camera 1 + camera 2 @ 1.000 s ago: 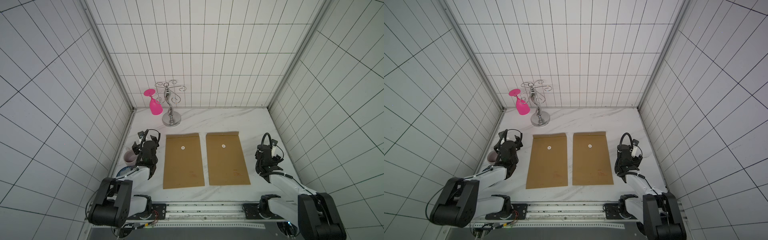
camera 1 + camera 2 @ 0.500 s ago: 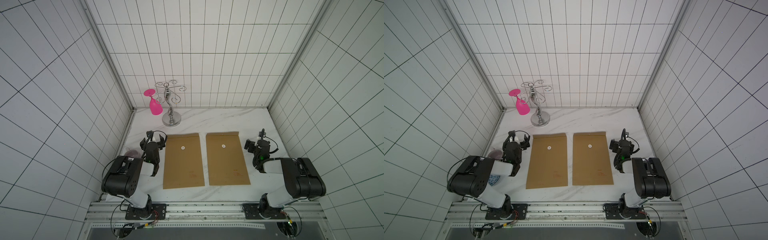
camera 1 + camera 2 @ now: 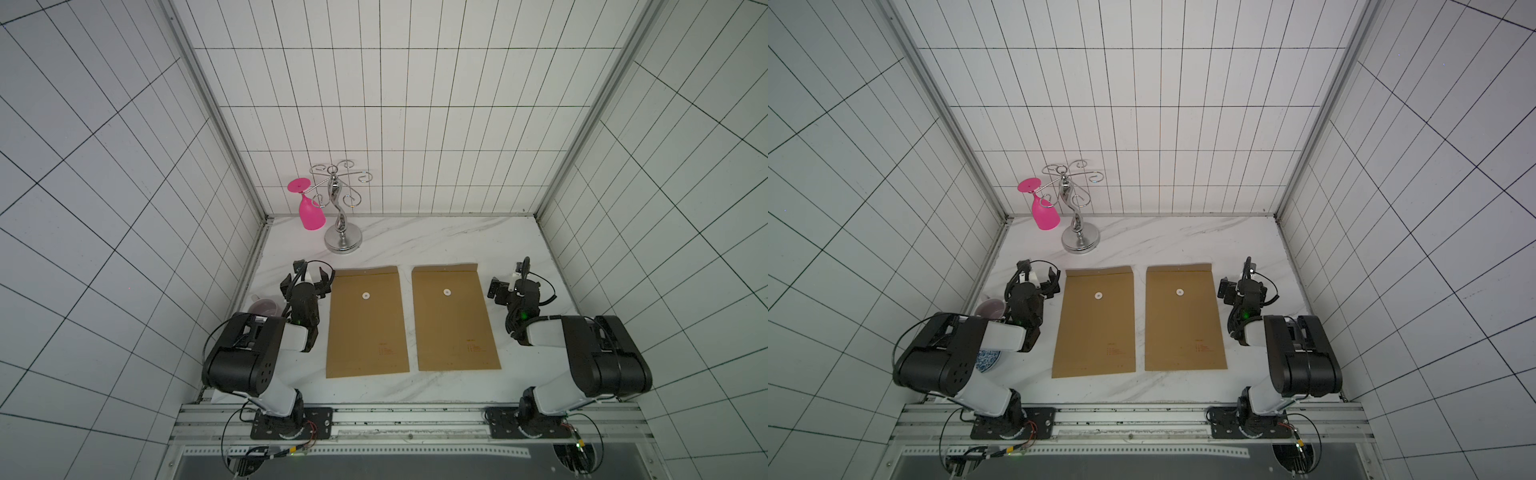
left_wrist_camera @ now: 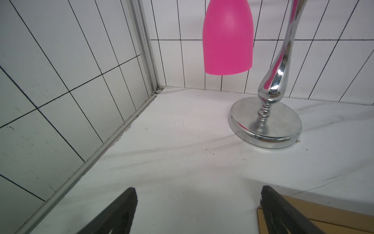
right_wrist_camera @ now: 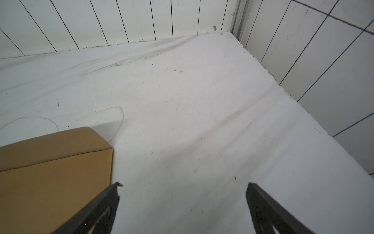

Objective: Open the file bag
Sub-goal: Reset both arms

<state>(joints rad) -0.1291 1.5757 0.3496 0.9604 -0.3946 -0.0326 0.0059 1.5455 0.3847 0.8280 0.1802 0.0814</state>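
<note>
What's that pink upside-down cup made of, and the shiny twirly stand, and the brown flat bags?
Pink upside-down goblet: probably plastic, opaque with a soft matte sheen. Curly silver stand: polished metal or chrome plating; it mirrors the pink. Two flat brown file bags: dull kraft paper, it seems, with folded flaps.

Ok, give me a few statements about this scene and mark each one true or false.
1. The left file bag and the right file bag lie flat, side by side, not overlapping. True.
2. The left end effector is shut on the left file bag. False: it is open and holds nothing.
3. The pink glass hangs upside down on the chrome rack. True.
4. The chrome rack stands between the two file bags. False: it stands beyond the left file bag, near the back wall.
5. The right end effector is open and empty. True.
</note>
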